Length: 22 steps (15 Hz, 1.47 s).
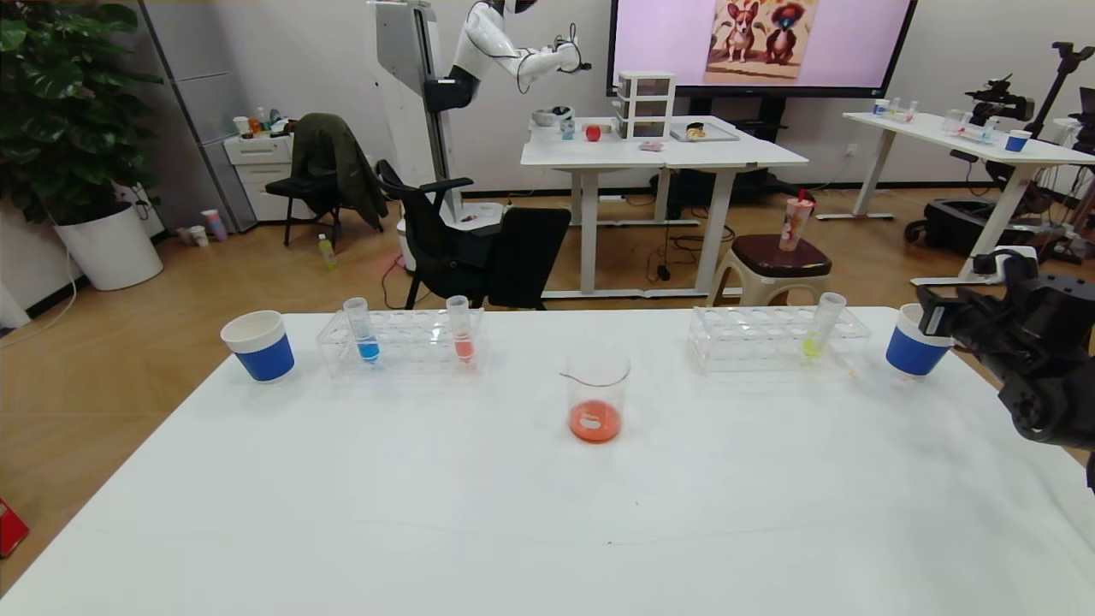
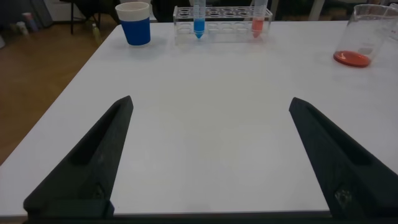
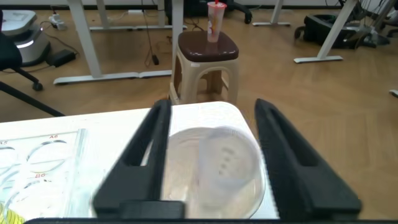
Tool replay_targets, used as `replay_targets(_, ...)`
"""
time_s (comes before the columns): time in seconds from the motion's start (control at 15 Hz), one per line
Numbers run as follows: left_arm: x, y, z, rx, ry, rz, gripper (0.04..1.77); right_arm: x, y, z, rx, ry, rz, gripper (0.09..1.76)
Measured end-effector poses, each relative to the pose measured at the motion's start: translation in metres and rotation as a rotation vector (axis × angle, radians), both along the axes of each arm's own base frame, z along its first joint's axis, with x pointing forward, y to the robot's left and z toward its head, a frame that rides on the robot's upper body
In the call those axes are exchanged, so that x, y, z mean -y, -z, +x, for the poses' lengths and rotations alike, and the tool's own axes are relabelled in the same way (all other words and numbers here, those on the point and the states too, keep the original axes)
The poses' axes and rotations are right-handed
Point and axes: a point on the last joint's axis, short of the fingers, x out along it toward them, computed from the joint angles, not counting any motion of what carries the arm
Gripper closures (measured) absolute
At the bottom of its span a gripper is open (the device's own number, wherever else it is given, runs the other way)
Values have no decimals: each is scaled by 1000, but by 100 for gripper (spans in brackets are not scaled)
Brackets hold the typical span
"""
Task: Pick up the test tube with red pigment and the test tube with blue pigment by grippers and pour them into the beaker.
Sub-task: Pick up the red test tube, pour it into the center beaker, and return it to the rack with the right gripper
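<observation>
Though clear, beaker (image 1: pixel 597 395) red-bottomed.

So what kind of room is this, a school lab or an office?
Probably a robotics test lab in an office: a white humanoid robot stands at the back, a big wall screen hangs behind, and test-tube racks sit on this table.

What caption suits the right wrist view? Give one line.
Right gripper open above a paper cup, a clear tube lying inside it.
</observation>
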Motion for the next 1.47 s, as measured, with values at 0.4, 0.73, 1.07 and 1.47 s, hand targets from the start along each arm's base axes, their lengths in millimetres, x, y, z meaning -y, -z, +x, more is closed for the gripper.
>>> replay_targets(0.4,0,0,0,0,0,0,6,-8,-4,1,34,-16,-14,11)
replay_targets(0.73,0,0,0,0,0,0,6,-69,-36,4,89,-149,-22,11)
replay_targets(1.07,0,0,0,0,0,0,6,-175,-79,-25,142,-307,-11,11)
replay_targets(1.47,0,0,0,0,0,0,6,-199,-147,-94,264,-358,-15,11)
